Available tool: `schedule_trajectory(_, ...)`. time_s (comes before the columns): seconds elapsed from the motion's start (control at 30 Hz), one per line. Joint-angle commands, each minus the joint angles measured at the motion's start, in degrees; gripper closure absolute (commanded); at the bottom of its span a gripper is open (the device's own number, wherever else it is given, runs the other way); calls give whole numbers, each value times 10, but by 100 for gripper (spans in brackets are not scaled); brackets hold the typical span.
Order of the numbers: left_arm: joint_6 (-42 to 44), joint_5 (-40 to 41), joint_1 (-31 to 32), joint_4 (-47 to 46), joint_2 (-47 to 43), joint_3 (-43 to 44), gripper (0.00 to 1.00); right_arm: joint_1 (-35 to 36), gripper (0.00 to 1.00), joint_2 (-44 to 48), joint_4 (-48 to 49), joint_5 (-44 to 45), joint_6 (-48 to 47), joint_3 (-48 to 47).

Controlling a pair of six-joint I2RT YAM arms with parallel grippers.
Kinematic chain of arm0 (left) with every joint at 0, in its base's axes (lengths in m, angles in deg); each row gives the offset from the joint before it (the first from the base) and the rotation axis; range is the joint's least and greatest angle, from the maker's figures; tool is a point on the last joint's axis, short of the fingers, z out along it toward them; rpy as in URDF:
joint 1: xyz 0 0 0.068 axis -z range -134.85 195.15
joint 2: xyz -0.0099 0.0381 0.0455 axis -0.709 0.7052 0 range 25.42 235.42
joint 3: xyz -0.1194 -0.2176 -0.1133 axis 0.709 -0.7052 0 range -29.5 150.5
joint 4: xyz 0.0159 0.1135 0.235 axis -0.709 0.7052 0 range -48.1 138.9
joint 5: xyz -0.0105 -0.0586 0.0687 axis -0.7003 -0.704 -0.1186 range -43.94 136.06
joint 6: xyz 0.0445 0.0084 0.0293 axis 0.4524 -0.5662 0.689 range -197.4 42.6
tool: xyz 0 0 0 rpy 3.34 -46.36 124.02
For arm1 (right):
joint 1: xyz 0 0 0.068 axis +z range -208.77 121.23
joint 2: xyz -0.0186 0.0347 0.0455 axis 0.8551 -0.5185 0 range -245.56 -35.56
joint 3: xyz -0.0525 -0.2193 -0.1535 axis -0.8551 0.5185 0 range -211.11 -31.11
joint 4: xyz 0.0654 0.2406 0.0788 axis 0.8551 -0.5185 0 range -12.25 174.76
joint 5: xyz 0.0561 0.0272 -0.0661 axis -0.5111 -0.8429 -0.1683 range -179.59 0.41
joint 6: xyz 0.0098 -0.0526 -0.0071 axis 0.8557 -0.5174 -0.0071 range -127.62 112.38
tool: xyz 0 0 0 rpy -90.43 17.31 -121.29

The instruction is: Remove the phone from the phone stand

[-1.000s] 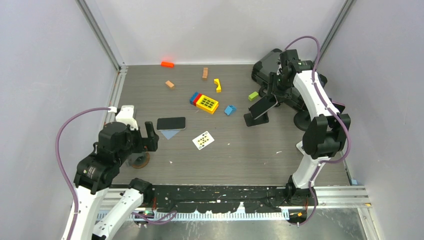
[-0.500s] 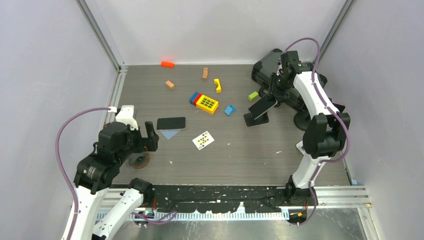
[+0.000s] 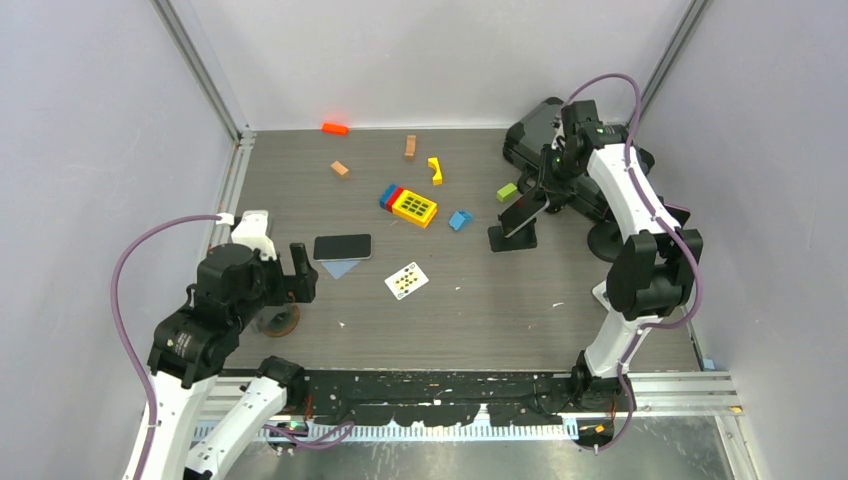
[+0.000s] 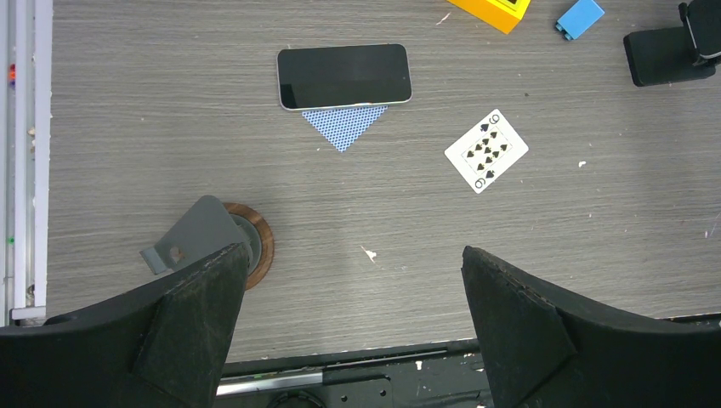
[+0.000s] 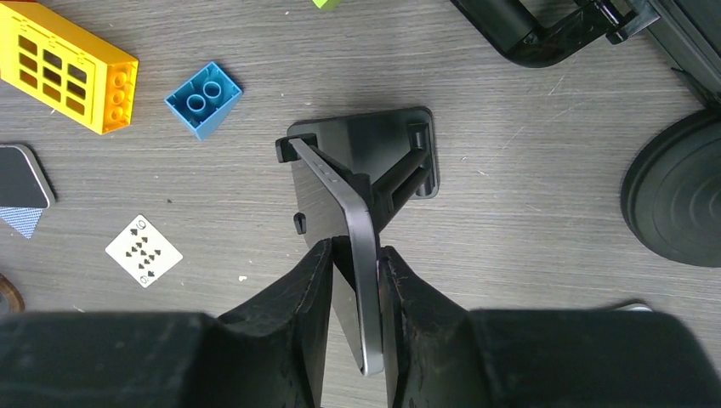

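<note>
The phone point(image 5: 364, 223) leans in the black phone stand point(image 5: 374, 140) at the right of the table, seen edge-on in the right wrist view. My right gripper point(image 5: 355, 251) is shut on the phone's upper end, one finger on each face. The phone's lower edge still sits in the stand's lip. From above, the phone point(image 3: 522, 212) stands steeply over the stand point(image 3: 505, 240) with the right gripper point(image 3: 537, 198) on it. My left gripper point(image 4: 353, 263) hangs open over bare table near the front left, holding nothing.
A second phone point(image 4: 344, 76) lies flat on a blue card, beside a nine of spades point(image 4: 485, 151). A grey stand on a brown round base point(image 4: 204, 242) sits by my left finger. Yellow block point(image 5: 64, 64), blue brick point(image 5: 204, 99), and black disc base point(image 3: 545, 135) surround the stand.
My right gripper's fingers have closed in on the phone. The phone now stands more upright on the stand. The left arm has not moved.
</note>
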Motion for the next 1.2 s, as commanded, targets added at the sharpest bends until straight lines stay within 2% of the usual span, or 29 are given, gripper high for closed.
schedule_trajectory(0.0,6,-7,1,-27,2,-1,0,0,84,53,17,7,3,-4)
schedule_trajectory(0.2,5,-6,1,-28,3,-2,0,-1,99,84,22,-14,2,-20)
schedule_trajectory(0.53,2,-5,1,-28,4,-3,0,0,100,121,9,-46,16,-82)
schedule_trajectory(0.77,-9,-5,1,-29,5,9,0,23,100,141,20,-61,80,-109)
schedule_trajectory(0.83,-11,-5,1,-28,8,18,0,57,100,146,37,-41,98,-103)
schedule_trajectory(0.93,-13,3,1,-22,10,33,0,157,100,145,62,47,127,-93)
schedule_trajectory(1.0,-14,11,1,-14,10,42,0,207,100,143,93,71,159,-75)
schedule_trajectory(1.17,-18,65,1,27,9,67,0,294,100,154,250,99,260,14)
